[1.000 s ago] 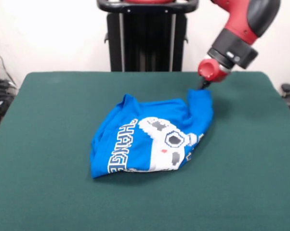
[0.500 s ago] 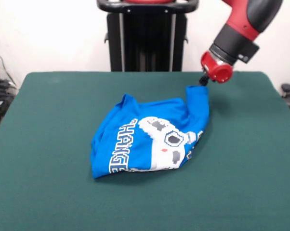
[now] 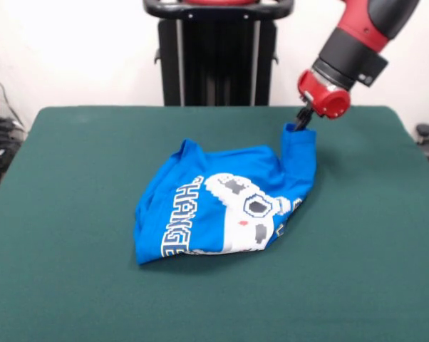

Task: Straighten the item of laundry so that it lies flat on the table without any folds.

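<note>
The end effector [image 3: 301,122] is clenched on a raised corner of the crumpled blue T-shirt [image 3: 221,206] on the green table [image 3: 72,214].

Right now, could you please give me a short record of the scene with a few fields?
Laundry: blue T-shirt, crumpled, folds remain
Lifted part: one corner pulled up off the cloth
Pincer: shut on that corner
Table: green surface, shirt near its middle
Task state: not yet flat
</note>
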Robot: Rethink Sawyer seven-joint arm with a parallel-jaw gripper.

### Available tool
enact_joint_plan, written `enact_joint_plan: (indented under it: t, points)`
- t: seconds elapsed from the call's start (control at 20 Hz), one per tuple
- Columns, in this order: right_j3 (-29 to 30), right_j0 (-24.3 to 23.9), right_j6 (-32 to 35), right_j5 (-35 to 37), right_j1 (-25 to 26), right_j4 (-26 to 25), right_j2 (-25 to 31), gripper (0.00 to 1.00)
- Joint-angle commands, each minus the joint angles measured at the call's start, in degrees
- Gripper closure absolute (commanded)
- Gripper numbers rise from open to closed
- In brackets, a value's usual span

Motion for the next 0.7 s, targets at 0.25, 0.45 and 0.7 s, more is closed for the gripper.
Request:
enact_joint_plan:
  t: [0.25, 0.45, 0.7]
  points:
    - [-2.2, -1.4, 6.6, 5.7, -0.5, 4.0, 7.0, 1.0]
    - [-3.3, -0.5, 12.1, 1.3, -1.2, 11.5, 10.0, 1.0]
    - [-3.5, -0.2, 11.5, 1.0, -1.1, 12.5, 10.0, 1.0]
